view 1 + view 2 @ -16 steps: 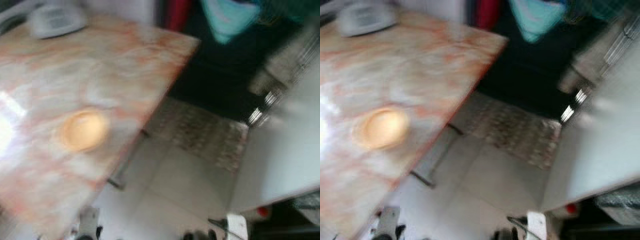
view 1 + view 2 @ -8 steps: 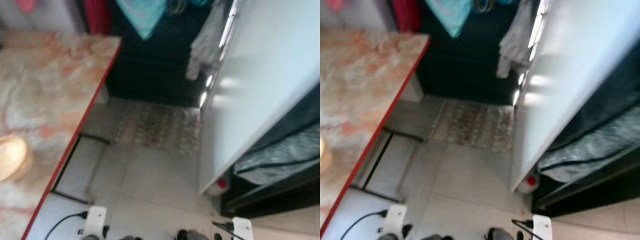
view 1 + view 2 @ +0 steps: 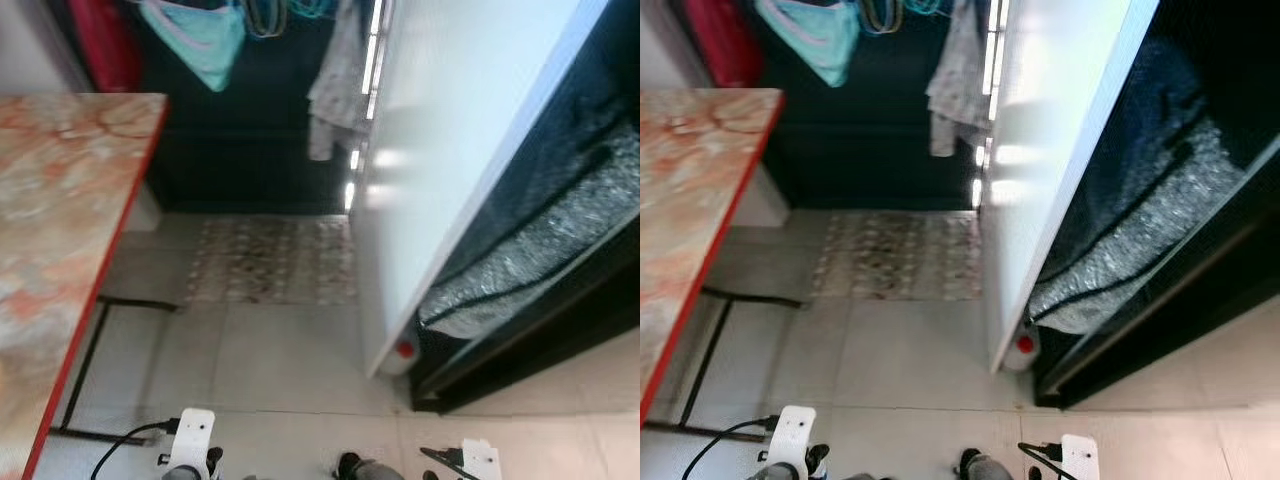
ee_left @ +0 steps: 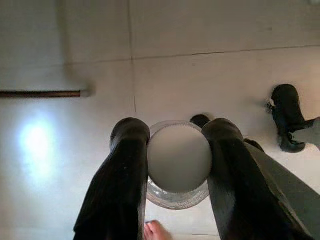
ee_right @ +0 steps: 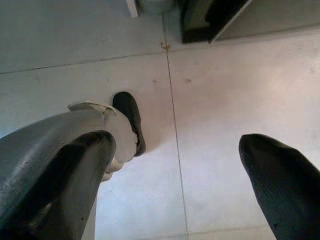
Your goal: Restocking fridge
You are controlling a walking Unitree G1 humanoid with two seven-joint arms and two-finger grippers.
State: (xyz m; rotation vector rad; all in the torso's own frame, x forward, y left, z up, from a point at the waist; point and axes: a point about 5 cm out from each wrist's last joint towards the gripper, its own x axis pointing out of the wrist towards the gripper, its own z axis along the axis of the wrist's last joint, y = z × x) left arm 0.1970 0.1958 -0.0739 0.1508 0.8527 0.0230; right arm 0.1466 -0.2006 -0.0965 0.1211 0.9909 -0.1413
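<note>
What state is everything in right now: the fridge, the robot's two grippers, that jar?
Fridge: not in view.
Left gripper: shut on the jar, pointing down at the floor.
Jar: lid on, held between the fingers.
Right gripper: open, holding nothing.
Cloth: hanging.

- Glaring in bright patches along the edge of the white panel, washing out its surface.
- Sinking into near black behind the hanging clothes (image 3: 335, 80) and inside the storage space.
- Softening slightly throughout both eye views, blurring the rug (image 3: 895, 255).
- Shining as a pale hotspot on the floor tiles (image 4: 35, 142) in the left wrist view.
- Blurring the close black fingers (image 5: 280, 190) out of focus.
</note>
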